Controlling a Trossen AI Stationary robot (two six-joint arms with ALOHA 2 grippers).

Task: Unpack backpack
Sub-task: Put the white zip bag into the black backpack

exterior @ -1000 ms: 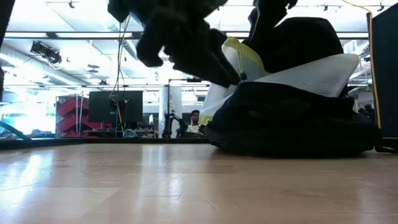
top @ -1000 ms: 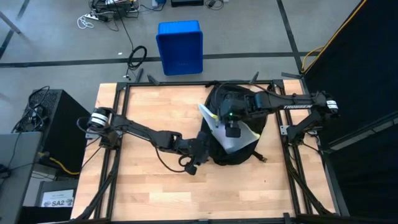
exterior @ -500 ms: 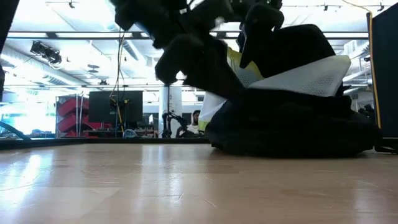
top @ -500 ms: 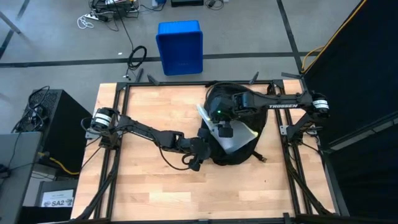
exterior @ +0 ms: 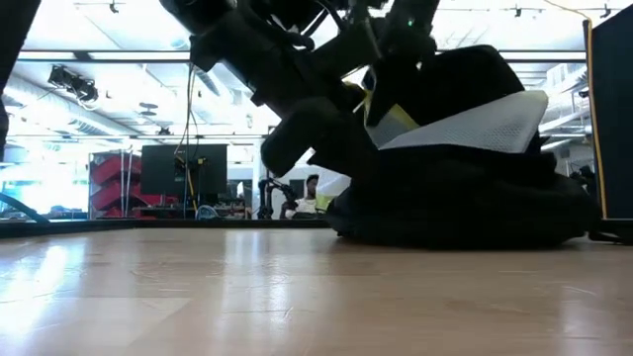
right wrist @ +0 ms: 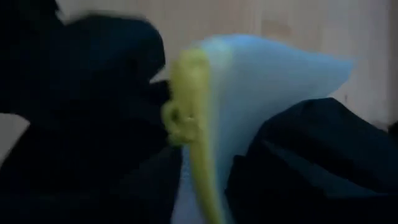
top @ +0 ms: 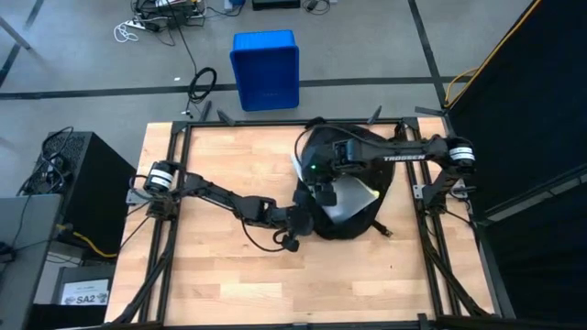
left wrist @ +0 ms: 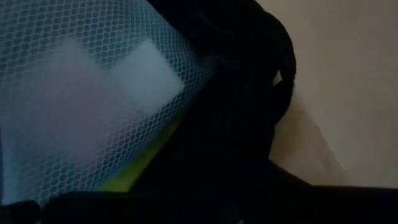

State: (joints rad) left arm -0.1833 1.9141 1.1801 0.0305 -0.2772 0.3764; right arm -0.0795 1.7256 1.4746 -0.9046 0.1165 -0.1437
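Black backpack (top: 344, 197) lying right of centre in the high view, near the table's (top: 220, 275) right half, mouth gaping with a white mesh pouch (top: 344, 197) edged in yellow-green showing — probably the next thing to come out. Left gripper (top: 301, 218) pressed against the bag's left rim, perhaps to steady it; fingers impossible to tell. Right gripper (top: 323, 188) reaching over the opening above the pouch — about half open; whether it is moving or still, cannot tell. Blue bin (top: 265, 69) well apart, upper centre.

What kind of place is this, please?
Probably a robotics lab in a large open workspace: a wooden table in a black frame carries two arms, loose cables lie on the grey floor, and monitors and ceiling lights show behind.
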